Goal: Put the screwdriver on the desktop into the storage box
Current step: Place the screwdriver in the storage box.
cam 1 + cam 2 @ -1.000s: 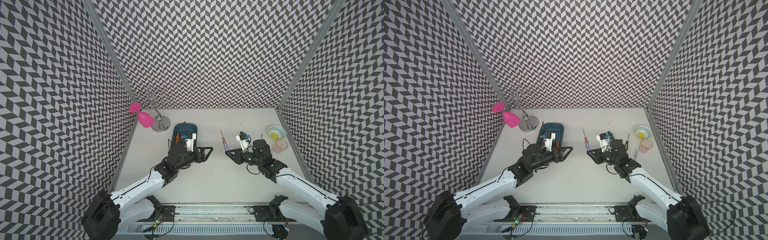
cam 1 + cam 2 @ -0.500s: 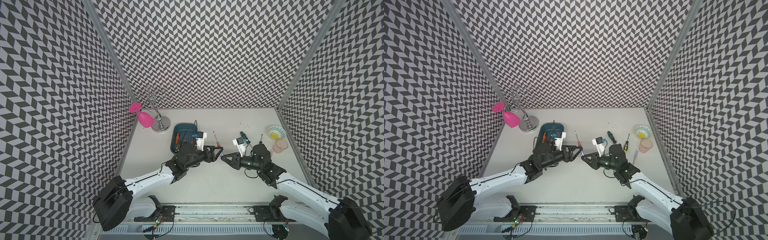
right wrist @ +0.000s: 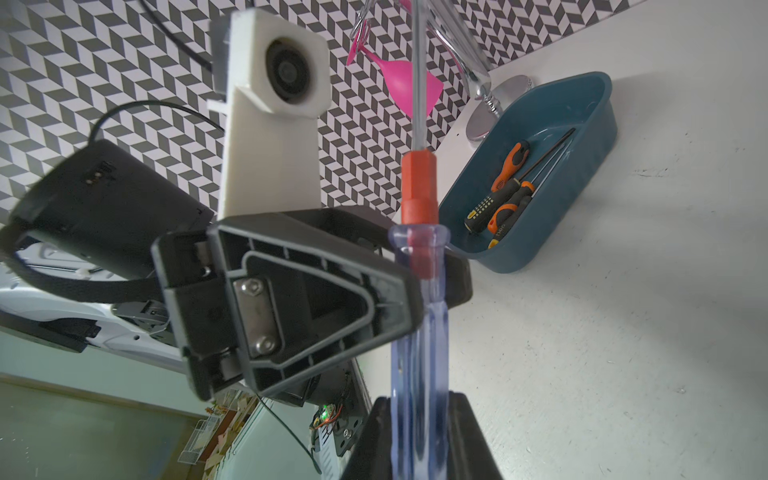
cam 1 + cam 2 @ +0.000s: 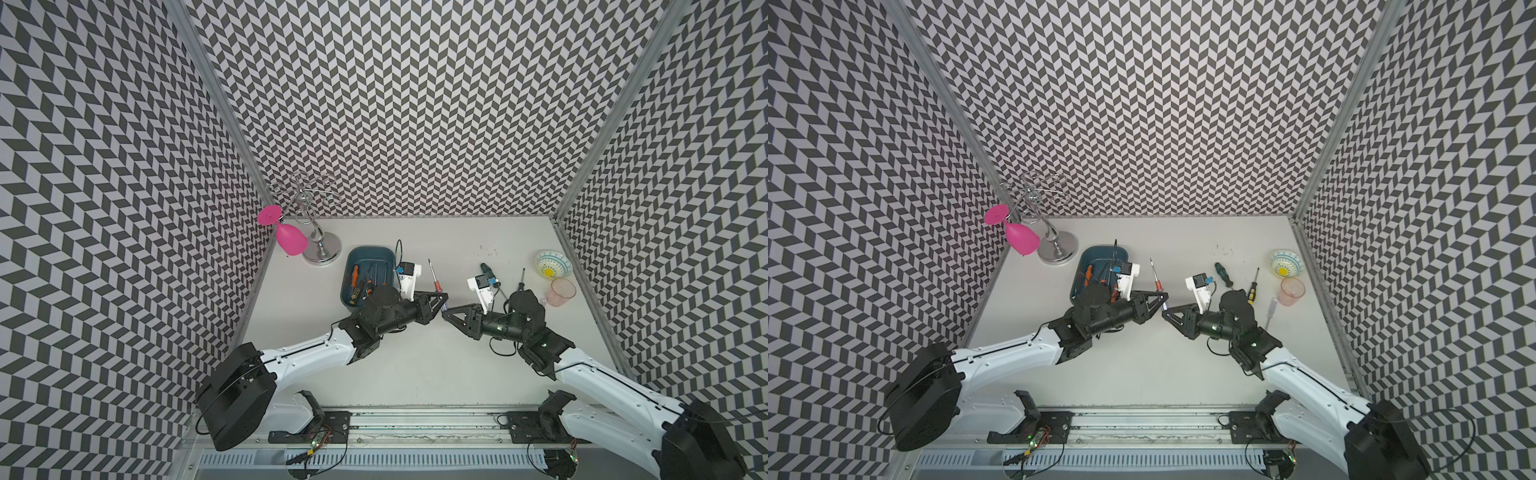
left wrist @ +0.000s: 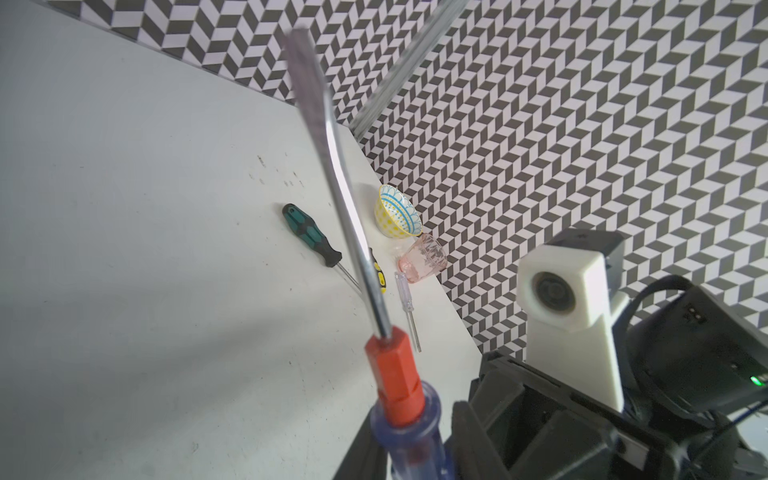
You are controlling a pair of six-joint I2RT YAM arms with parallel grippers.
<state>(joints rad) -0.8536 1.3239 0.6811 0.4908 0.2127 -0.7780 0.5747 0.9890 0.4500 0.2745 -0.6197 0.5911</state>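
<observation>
A screwdriver [image 4: 437, 286] with a clear blue handle, red collar and bare metal shaft is held off the desktop [image 4: 415, 353] at mid-table, shaft pointing toward the back wall. My right gripper [image 3: 419, 440] is shut on the lower handle [image 3: 419, 332]. My left gripper [image 5: 411, 457] is shut on the same handle just below the red collar [image 5: 395, 382]. The two grippers meet tip to tip in both top views, left [image 4: 1165, 297] and right [image 4: 1165, 315]. The teal storage box [image 4: 372, 250] sits behind the left arm, holding several screwdrivers [image 3: 505, 187].
Three more screwdrivers lie on the desktop at the right: green-handled [image 4: 1223, 274], yellow-black [image 4: 1252, 291], small clear [image 4: 1272, 309]. A patterned bowl [image 4: 552, 264] and pink cup [image 4: 561, 291] stand by the right rail. A chrome rack [image 4: 320, 249] with a pink glass [image 4: 291, 239] fills the back-left corner.
My left arm swung right from beside the storage box to mid-table and its jaws closed on the handle. My right gripper carried the screwdriver left to meet it.
</observation>
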